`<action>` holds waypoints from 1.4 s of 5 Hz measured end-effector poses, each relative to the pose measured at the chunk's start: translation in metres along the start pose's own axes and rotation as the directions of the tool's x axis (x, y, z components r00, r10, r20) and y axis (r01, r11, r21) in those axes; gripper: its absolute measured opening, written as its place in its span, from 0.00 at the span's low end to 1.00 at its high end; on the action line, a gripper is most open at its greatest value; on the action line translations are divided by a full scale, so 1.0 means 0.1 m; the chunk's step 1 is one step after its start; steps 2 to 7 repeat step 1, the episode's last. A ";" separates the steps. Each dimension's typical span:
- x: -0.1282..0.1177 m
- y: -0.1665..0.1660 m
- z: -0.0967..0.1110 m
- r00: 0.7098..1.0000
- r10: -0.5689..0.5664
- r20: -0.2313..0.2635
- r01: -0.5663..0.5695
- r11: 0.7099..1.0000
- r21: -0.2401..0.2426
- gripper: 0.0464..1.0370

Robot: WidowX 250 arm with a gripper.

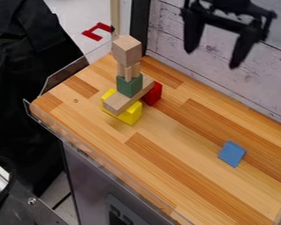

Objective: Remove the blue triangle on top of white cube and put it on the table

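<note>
High at the upper right, the black gripper (212, 59) hangs with its two fingers spread wide and nothing between them. A blue block (232, 154) lies flat on the wooden table at the right, below the gripper in the view and apart from the stack. The stack stands toward the back left: a natural wood cube (127, 50) tops it, above small wooden posts (128, 70) and a green cube (130, 85). Nothing rests on the wood cube.
Under the green cube, a wooden plank (128, 96) lies across a yellow block (130, 114) and beside a red block (153, 94). A clear rim runs along the table's left edge; a white plank wall stands behind. Wooden tabletop (166, 149) extends between stack and blue block.
</note>
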State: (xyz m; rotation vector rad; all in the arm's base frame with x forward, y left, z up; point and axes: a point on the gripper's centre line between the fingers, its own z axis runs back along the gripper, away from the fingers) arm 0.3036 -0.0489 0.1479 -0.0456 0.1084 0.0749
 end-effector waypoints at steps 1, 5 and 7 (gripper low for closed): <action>0.03 0.27 0.02 0.999 0.031 -0.007 -0.031 0.999 -0.007 0.96; 0.03 0.27 0.02 0.999 0.031 -0.007 -0.031 0.999 -0.007 0.96; 0.03 0.27 0.02 0.999 0.031 -0.007 -0.031 0.999 -0.007 0.96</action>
